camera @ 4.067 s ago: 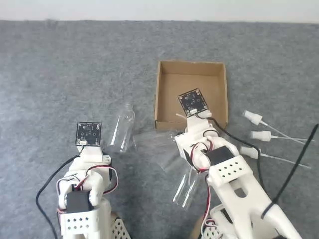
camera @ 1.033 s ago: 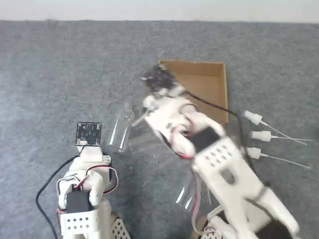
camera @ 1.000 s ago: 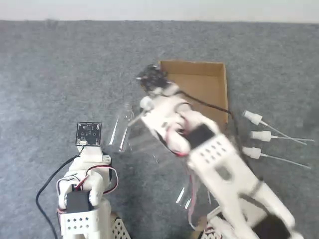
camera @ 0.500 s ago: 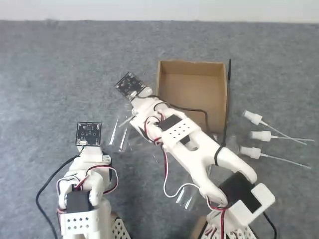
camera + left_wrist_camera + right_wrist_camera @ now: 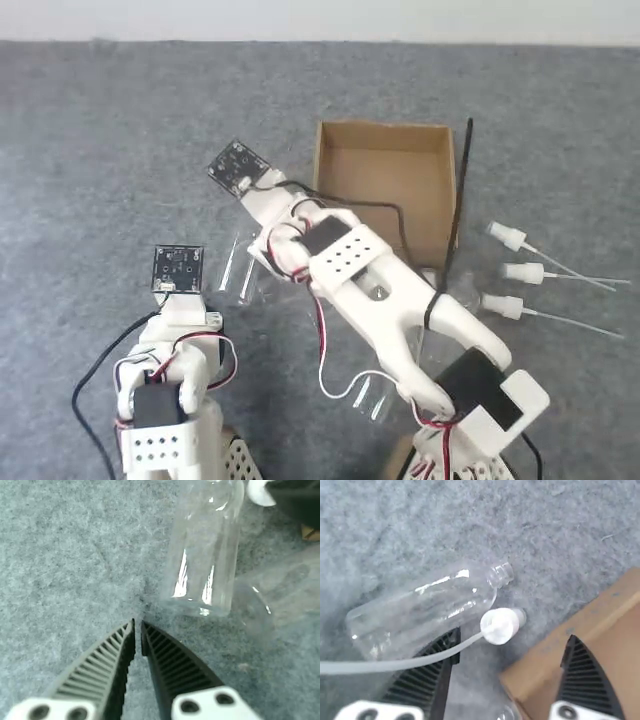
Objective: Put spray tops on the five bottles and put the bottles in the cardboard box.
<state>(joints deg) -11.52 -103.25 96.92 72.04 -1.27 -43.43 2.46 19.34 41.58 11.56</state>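
Note:
A clear bottle (image 5: 238, 262) lies on the grey carpet left of the cardboard box (image 5: 385, 190). My right gripper (image 5: 512, 635) hangs over its neck (image 5: 500, 574), open wide. A white spray top (image 5: 497, 626) sits between the fingers, just off the bottle's mouth, and its tube (image 5: 395, 662) runs across one finger (image 5: 427, 672). My left gripper (image 5: 137, 626) is shut with nothing in it, just short of the same bottle's base (image 5: 202, 605). Three more spray tops (image 5: 520, 272) lie right of the box. Another bottle (image 5: 372, 395) lies under the right arm.
A further clear bottle (image 5: 272, 597) lies beside the first one, toward the box. The box's corner (image 5: 580, 645) is close to the right gripper. Open carpet stretches to the left and behind the box.
The right arm swung left from the box's front edge to above the bottle's neck, and the spray top came with it. The left arm stayed still.

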